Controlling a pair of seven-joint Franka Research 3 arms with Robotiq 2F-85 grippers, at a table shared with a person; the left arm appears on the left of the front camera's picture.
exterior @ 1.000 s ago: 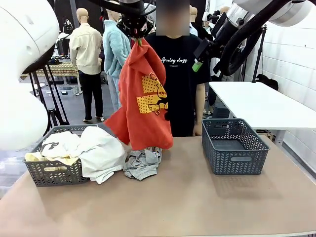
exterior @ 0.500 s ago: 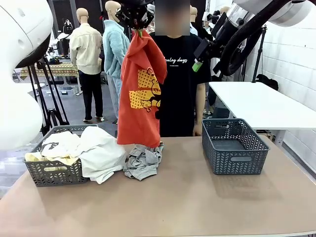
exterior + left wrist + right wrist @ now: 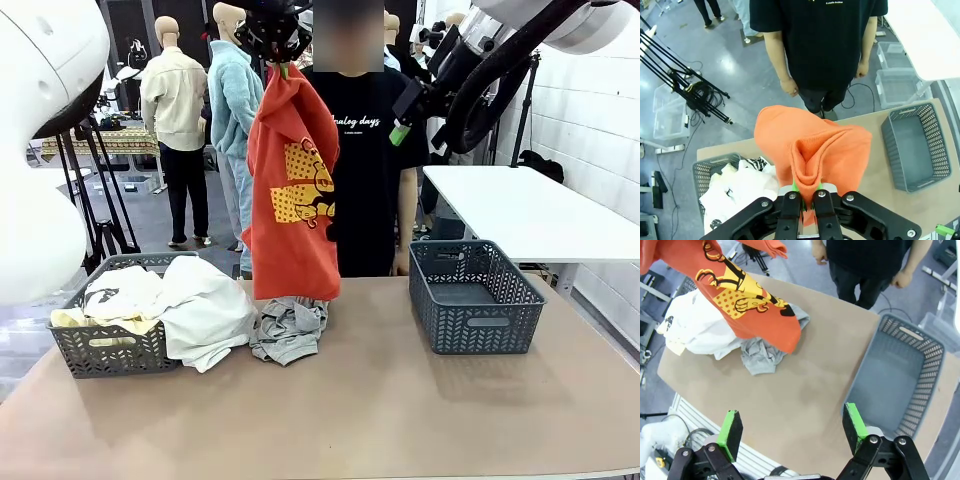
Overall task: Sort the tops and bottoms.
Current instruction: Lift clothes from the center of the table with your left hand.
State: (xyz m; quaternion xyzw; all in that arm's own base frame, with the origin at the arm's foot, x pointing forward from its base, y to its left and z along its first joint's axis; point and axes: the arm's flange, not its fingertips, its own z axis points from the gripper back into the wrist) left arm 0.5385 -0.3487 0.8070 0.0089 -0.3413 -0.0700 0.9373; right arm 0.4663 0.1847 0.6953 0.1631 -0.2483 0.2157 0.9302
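Orange-red garment (image 3: 293,190) hangs over grey garment (image 3: 288,330), clenched in the jaws of the left gripper (image 3: 806,192). The jaws of the right gripper (image 3: 790,410) are released. Person's T-shirt (image 3: 368,170) reads "Analog days".

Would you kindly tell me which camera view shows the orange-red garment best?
The front view: the orange-red garment hangs at full length from the shut left tool, yellow print facing the camera. The left wrist view looks down on its pinched top fold; the right wrist view catches its lower part and print.
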